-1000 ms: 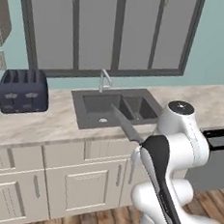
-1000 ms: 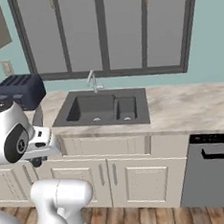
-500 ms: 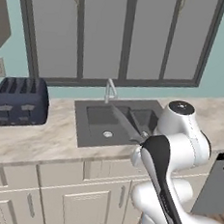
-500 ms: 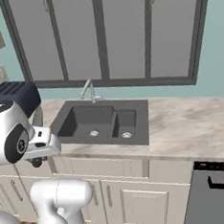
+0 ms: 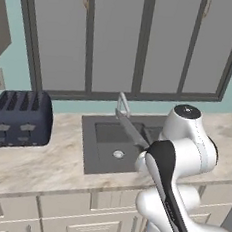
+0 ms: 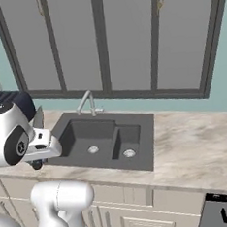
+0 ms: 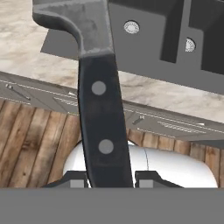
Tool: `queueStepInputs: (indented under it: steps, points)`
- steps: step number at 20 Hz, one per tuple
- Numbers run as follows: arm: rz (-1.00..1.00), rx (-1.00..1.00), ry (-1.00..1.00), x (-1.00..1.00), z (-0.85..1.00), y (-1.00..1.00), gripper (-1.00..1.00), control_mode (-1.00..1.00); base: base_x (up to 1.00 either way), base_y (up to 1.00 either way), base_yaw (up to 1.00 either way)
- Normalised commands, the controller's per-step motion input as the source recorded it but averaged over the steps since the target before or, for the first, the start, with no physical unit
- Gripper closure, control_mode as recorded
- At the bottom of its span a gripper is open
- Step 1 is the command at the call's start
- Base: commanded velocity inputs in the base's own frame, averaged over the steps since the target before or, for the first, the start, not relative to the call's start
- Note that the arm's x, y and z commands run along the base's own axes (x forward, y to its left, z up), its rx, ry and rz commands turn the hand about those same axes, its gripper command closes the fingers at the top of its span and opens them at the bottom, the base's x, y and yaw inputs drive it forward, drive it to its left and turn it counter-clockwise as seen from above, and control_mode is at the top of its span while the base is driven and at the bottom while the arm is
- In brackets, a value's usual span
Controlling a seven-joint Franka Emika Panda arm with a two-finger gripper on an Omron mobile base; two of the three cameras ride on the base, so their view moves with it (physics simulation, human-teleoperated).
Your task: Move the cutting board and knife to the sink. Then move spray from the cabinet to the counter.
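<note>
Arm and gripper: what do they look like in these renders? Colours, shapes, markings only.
The arm is glossy white with rounded, bulbous link shells; a black curved band runs along one link and a dark round cap tops the upper joint. In the right base view a grey-black circular joint disc sits on the white shell. The gripper has two small dark grey, blocky finger tips. No cables visible.

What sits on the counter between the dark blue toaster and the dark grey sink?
Nothing: in the left base view, bare beige marble-patterned counter separates the dark blue four-slot toaster from the dark grey double-basin sink.
</note>
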Motion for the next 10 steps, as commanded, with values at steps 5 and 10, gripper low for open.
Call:
queueStepInputs:
  steps: [5, 10]
  points:
    - [0.00, 0.00, 0.00, 0.00, 0.00, 0.00, 1.00, 1.00, 0.46, -0.12, 0.00]
    - [0.00, 0.00, 0.00, 0.00, 0.00, 0.00, 1.00, 1.00, 0.49, -0.08, 0.00]
